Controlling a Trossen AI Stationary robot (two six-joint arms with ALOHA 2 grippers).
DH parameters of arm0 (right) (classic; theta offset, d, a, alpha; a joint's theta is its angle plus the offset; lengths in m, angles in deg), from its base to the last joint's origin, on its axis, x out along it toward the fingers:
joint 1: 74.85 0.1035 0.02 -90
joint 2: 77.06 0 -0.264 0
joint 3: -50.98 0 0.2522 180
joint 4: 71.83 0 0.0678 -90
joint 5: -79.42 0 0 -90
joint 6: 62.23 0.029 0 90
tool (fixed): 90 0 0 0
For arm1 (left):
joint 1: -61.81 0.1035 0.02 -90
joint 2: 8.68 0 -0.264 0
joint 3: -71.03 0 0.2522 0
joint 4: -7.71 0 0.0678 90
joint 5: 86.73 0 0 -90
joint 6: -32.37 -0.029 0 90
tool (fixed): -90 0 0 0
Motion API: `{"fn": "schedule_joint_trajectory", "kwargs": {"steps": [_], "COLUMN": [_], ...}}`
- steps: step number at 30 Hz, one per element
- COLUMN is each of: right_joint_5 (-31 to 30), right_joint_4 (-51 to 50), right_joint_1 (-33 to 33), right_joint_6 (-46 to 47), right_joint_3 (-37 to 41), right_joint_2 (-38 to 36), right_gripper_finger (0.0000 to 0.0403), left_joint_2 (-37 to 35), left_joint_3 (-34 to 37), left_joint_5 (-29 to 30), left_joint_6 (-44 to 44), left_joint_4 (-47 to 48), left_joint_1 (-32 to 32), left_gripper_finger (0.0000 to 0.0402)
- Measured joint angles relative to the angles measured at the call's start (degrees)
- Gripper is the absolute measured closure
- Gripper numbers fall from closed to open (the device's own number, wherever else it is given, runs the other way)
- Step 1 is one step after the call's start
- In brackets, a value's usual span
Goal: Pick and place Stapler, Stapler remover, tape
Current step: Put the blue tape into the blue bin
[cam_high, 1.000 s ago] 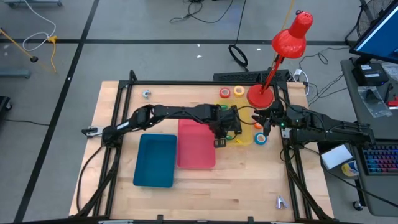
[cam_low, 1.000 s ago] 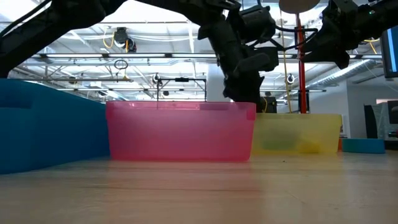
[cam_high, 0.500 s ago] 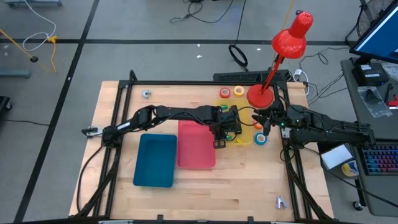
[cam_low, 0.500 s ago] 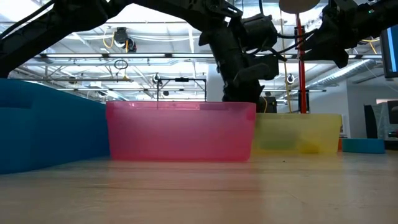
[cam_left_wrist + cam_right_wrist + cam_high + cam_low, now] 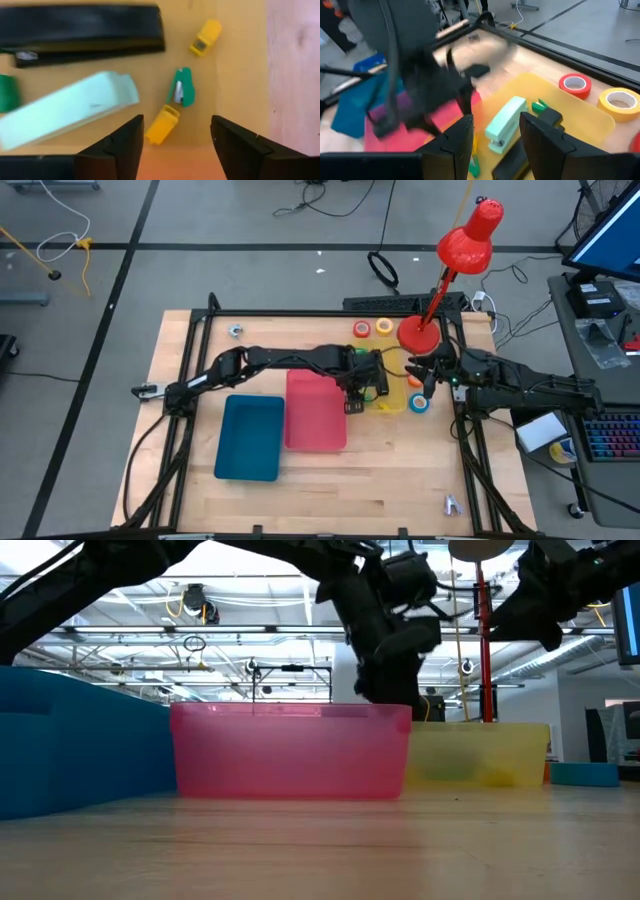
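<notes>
Hovering L fingers (image 5: 172,145) spread over boxy mint stapler (image 5: 70,116), yellow tray (image 5: 240,75).

Even, bright overhead light, soft shadows. Left wrist view is blurred; the mint stapler (image 5: 70,112) smears. In the low view, the near bench (image 5: 320,850) is unfocused.

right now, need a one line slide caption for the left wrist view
Left pincer open above the yellow tray, over a black stapler, a mint stapler and small green and yellow staple removers.

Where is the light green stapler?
The stapler lies in the yellow tray, beside the black stapler, under the open left gripper.
</notes>
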Motion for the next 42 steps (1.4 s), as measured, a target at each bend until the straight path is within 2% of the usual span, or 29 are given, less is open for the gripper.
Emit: {"fn": "schedule_joint_trajectory", "kwargs": {"steps": [6, 11, 17, 25, 29, 32, 36, 42], "right_joint_5": [1.4, 6.0, 6.0, 6.0, 6.0, 6.0, 7.0, 10.9], "right_joint_4": [-2.9, 2.1, 7.8, 9.0, 7.9, 3.3, -7.3, -26.2], "right_joint_1": [0.0, 0.0, 0.2, 0.2, 0.2, 0.2, 0.2, 0.2], "right_joint_6": [0.1, -1.5, -7.8, -13.9, -16.7, -17.9, -18.2, -16.3], "right_joint_3": [0.0, 0.0, 0.0, -1.3, -4.0, -7.2, -12.5, -21.0], "right_joint_2": [0.0, 0.3, 0.5, 0.9, 2.4, 4.3, 8.1, 17.8], "right_gripper_finger": [0.0254, 0.0261, 0.0274, 0.0293, 0.0301, 0.0303, 0.0303, 0.0303], "left_joint_2": [-4.7, -9.8, -15.5, -20.4, -25.1, -30.3, -39.7, -54.5], "left_joint_3": [0.0, -0.1, -0.1, 2.6, 9.4, 16.7, 29.6, 49.1], "left_joint_5": [0.0, 0.0, -0.3, -6.7, -6.4, -6.2, -6.1, -5.7], "left_joint_6": [0.6, 0.1, -1.4, -2.7, -1.6, -0.1, 3.0, 8.4], "left_joint_4": [-0.3, 1.6, 4.7, 5.4, 2.6, -0.6, -8.6, -20.1], "left_joint_1": [2.1, 3.9, 5.6, 9.2, 11.2, 12.9, 15.1, 18.5], "left_gripper_finger": [0.0168, 0.0168, 0.0167, 0.0167, 0.0167, 0.0167, 0.0167, 0.0167]}}
